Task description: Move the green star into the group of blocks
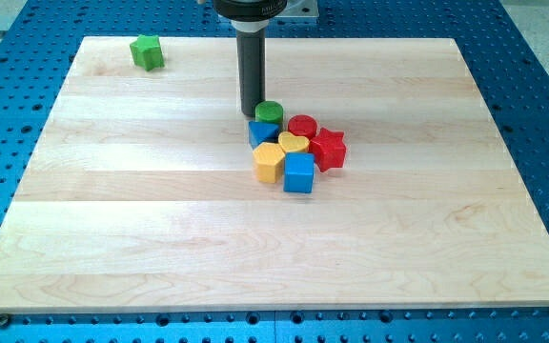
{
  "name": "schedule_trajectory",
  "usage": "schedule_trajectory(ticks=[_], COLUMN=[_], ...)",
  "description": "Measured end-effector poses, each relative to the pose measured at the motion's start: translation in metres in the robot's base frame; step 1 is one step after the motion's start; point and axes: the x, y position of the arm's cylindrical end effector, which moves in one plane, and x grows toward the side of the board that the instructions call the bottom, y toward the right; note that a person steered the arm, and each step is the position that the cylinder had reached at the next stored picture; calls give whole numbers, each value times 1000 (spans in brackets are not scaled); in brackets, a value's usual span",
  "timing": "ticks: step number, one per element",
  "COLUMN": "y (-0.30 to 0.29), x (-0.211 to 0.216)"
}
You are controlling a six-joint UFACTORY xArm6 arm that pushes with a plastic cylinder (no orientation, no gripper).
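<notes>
The green star [147, 52] lies alone near the top left corner of the wooden board [160, 219]. The group sits right of the board's centre: a green cylinder [269, 112], a red cylinder [302, 126], a red star [329, 149], a blue triangle [263, 132], a yellow heart [294, 143], a yellow hexagon [269, 163] and a blue cube [298, 174]. They are packed close together. My tip [252, 113] stands just left of the green cylinder, at the group's top left edge, far right of the green star.
The board lies on a blue perforated table [541, 57]. The arm's dark mount [255, 8] hangs above the board's top edge.
</notes>
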Motion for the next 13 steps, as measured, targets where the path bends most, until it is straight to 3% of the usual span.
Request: schedule_trajectory(ticks=[1,2,3,4,5,7,8,10,12,13], y=[1,-43,-196,-233,-191,23,2,-159,-43,-97], x=[6,-10,-16,-91,-150,-96,-159,-162,-100,-120])
